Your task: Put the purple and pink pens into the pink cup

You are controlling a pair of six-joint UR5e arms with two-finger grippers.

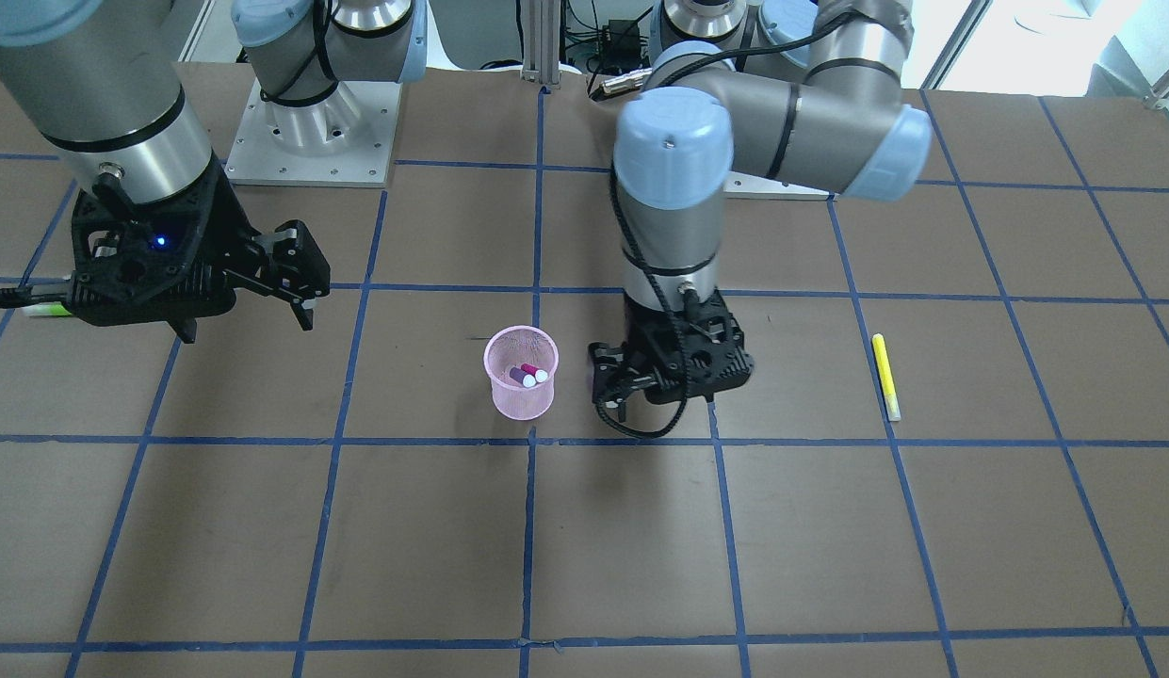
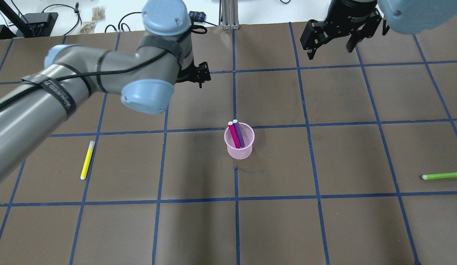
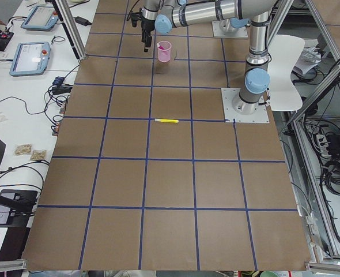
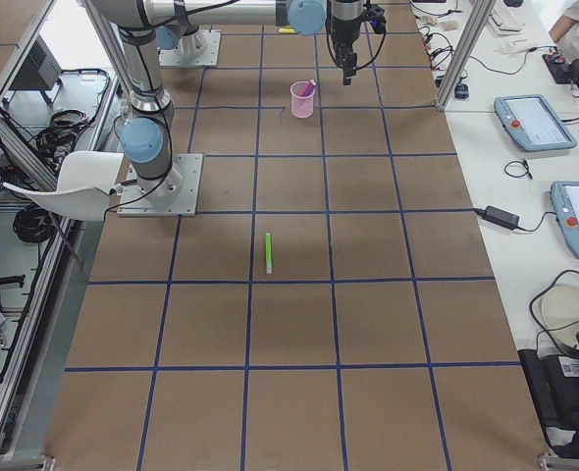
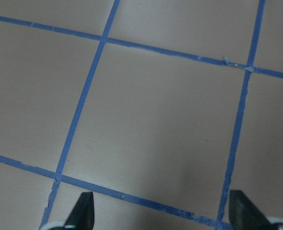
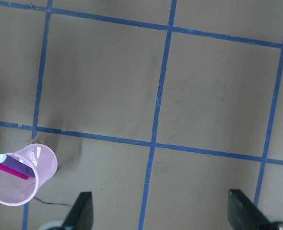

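The pink mesh cup (image 2: 240,147) stands upright near the table's middle. A pink pen (image 2: 234,134) and a purple pen (image 2: 239,135) lean side by side inside it, white caps up. The cup also shows in the front view (image 1: 520,394) and in the right wrist view (image 6: 21,184). My left gripper (image 1: 614,386) is raised off to the side of the cup, apart from it, and the left wrist view shows it (image 5: 163,213) open and empty over bare table. My right gripper (image 2: 330,49) is raised at the far right, and the right wrist view shows it (image 6: 161,213) open and empty.
A yellow pen (image 2: 87,160) lies on the table on my left side. A green pen (image 2: 442,176) lies near the right edge. The brown table surface (image 2: 324,221) is marked with a blue tape grid.
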